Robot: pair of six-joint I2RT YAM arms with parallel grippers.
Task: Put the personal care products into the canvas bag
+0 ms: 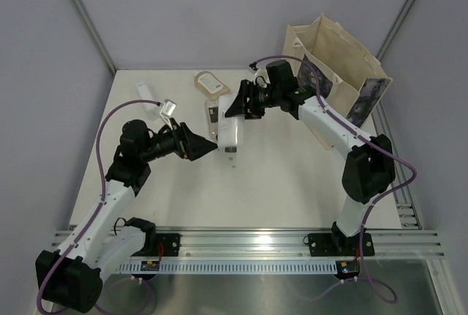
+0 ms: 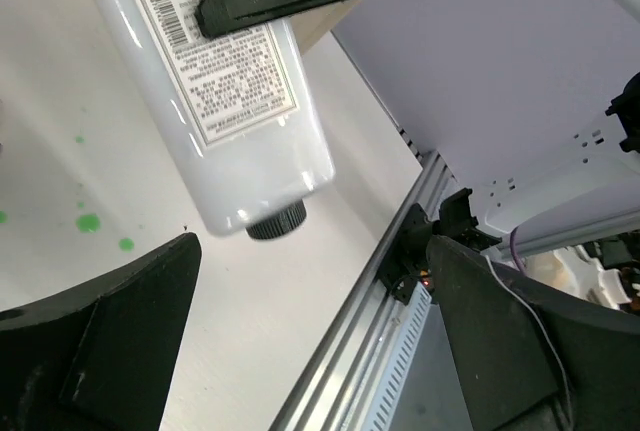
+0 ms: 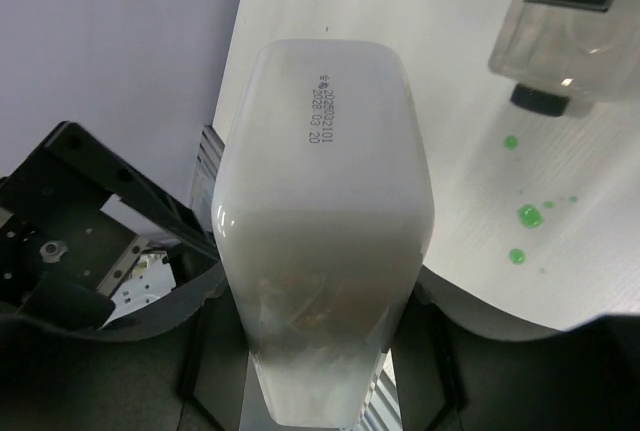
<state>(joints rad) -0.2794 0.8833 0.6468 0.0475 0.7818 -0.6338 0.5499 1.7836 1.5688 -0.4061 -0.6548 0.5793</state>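
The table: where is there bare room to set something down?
The wide bare stretch of table between the left arm and right arm, from the rail up to the white bottle. Crowded: the back, around the beige pouch, the left gripper, the right gripper and the canvas bag.

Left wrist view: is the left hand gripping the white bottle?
No, the left hand stands wide open, its fingers clear of the white bottle; the right hand holds it.

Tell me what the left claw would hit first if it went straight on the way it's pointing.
Most likely the white black-capped bottle, held by the right claw just ahead of the open left claw; exact depth is hard to judge.
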